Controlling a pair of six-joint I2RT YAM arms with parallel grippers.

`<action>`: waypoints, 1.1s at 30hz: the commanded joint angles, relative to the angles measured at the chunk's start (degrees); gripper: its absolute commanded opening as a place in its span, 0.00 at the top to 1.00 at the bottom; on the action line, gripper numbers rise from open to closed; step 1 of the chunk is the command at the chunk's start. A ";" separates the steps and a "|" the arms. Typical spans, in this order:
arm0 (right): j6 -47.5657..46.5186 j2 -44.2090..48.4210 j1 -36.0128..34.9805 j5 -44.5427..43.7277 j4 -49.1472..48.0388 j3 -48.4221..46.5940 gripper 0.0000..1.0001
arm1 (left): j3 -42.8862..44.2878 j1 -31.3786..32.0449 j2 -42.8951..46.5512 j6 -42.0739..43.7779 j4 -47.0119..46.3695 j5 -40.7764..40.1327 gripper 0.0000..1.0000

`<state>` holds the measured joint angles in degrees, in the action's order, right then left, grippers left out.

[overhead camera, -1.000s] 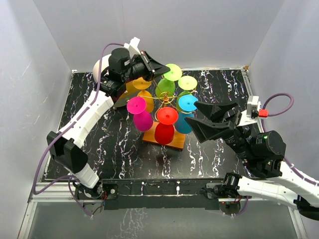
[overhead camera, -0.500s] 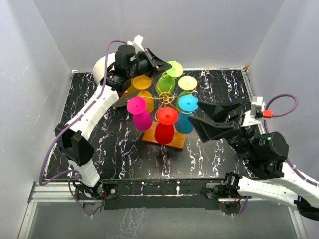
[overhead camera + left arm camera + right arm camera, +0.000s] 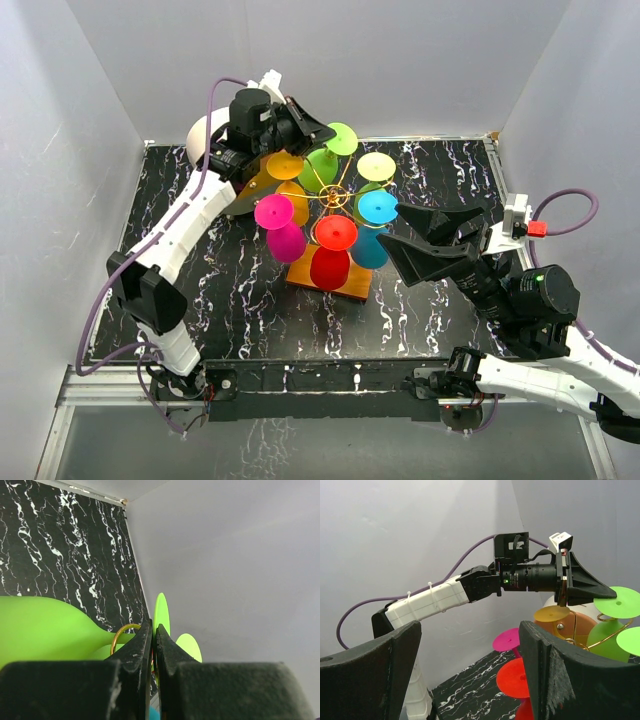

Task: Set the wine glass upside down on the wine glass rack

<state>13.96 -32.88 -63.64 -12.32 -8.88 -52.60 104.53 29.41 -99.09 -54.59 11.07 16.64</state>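
Counting six glasses [image 3: 336, 232] on one wine glass rack [image 3: 352, 288]; left gripper [image 3: 328, 133] pinches green wine glass [image 3: 320, 170]; right gripper [image 3: 388, 227] agape.

Left arm stretched far forward and high, left claw [image 3: 328, 131] pinched closed – right arm bent near its base, right claw [image 3: 392, 228] spread wide

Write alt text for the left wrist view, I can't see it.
The left pincer is shut on the foot of a green glass, beside a gold loop of the rack. The glass's bowl fills the lower left; its foot shows edge-on past the pincer. Behind are a black marbled table and grey wall.
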 commanded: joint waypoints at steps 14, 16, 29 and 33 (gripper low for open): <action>-1.27 -0.95 -0.21 -0.87 -1.24 -1.47 0.22 | -1.57 0.27 6.56 2.48 2.98 -2.74 1.00; -1.01 -1.00 -0.23 -0.98 -1.22 -1.30 0.22 | -1.61 0.35 6.78 2.98 3.69 -3.01 1.00; -0.72 -1.74 -0.22 -0.74 -1.75 -1.32 0.22 | 2.98 0.62 6.30 7.82 9.26 -7.01 0.73; -0.69 -1.68 -0.20 -0.66 -1.75 -1.41 0.22 | 4.87 0.57 5.92 9.02 10.84 -8.57 0.65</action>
<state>13.63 -34.54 -63.64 -12.53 -8.95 -52.62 105.41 29.85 -95.88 -47.94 20.45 9.98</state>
